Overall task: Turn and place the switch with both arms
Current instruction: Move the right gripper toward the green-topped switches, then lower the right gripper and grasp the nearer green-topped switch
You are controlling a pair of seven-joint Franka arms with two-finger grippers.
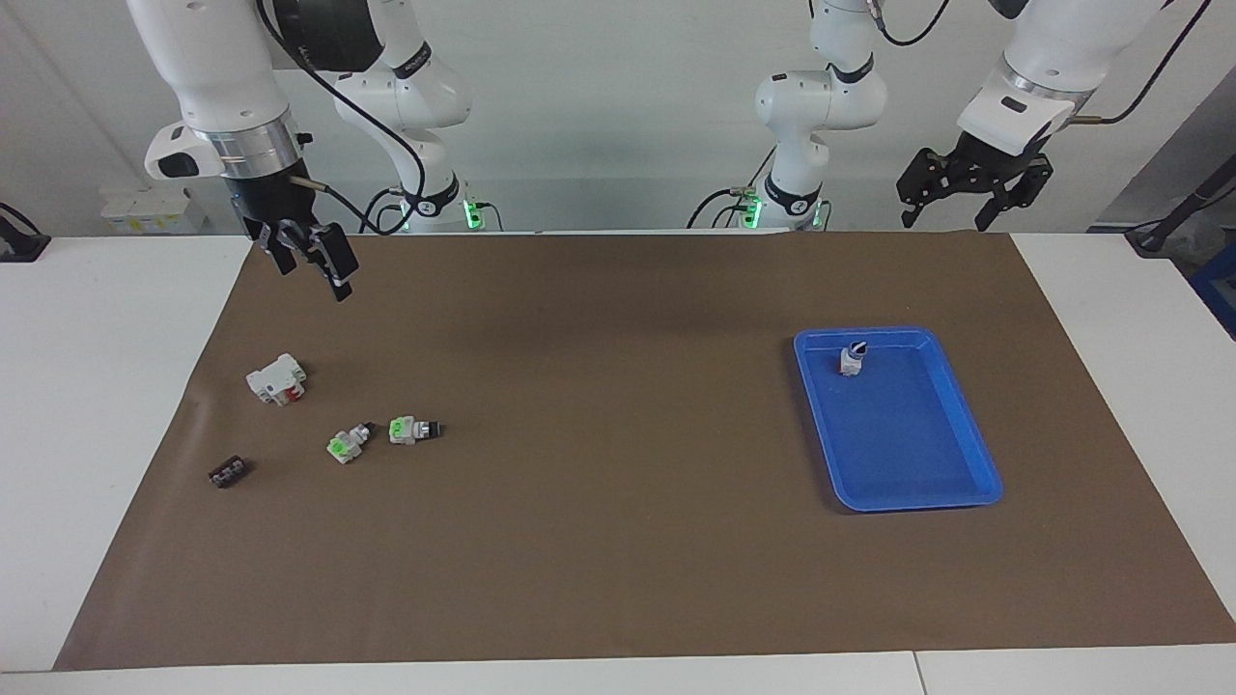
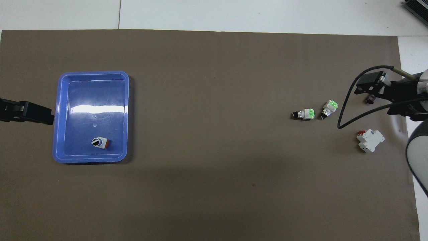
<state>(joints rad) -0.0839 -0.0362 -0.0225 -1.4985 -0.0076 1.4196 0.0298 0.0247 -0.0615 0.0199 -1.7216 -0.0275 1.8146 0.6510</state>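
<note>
The green-based switch (image 1: 414, 430) lies on its side, so the right hand (image 1: 311, 253), released, hangs over the mat above it, probably to fetch it; left hand (image 1: 970, 188), released, waits.

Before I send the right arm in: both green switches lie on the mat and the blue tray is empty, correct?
Not quite. The blue tray already holds a white-based switch, standing near its robot-side rim, as the facing view shows. Both green switches do lie on the mat.
</note>
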